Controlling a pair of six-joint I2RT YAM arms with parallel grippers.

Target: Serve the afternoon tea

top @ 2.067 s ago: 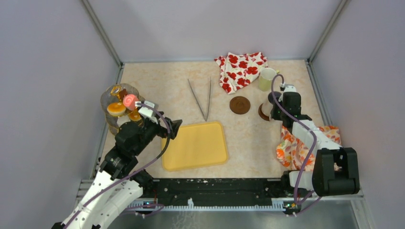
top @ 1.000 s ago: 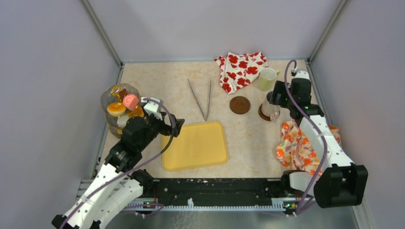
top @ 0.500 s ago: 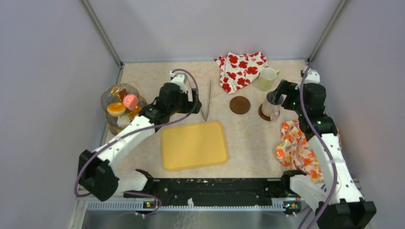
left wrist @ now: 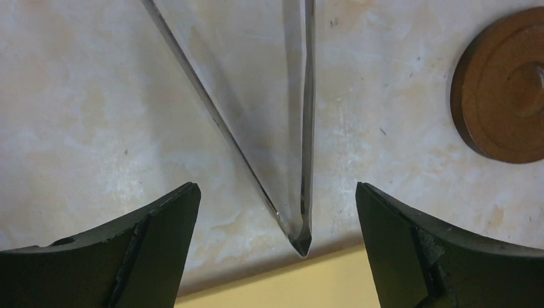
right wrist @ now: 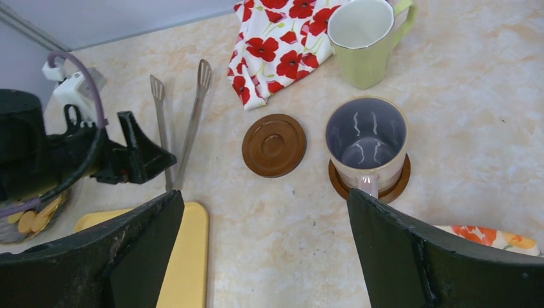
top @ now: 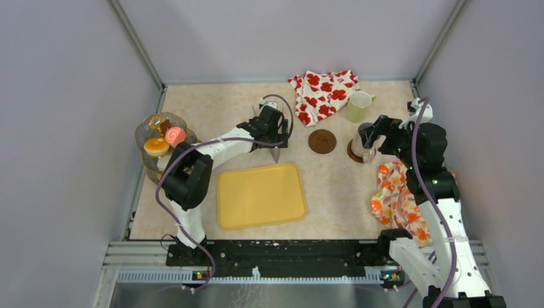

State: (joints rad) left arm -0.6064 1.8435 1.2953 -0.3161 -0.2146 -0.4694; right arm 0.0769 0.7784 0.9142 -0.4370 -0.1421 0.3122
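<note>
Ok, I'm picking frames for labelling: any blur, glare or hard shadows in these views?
Top view: even, soft light, sharp, though the sweets are tiny. Left wrist: tongs very close, mirror-like sheen, slightly soft. Right wrist: crisp; bright streaks of glare inside the grey mug; jaws are dark silhouettes.

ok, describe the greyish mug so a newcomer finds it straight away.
Start at the red-flowered cloth at the far edge of the table, pale-yellow mug beside it. Toward the near edge stands the greyish mug, the only one on a brown coaster; a bare coaster lies to its left.
</note>
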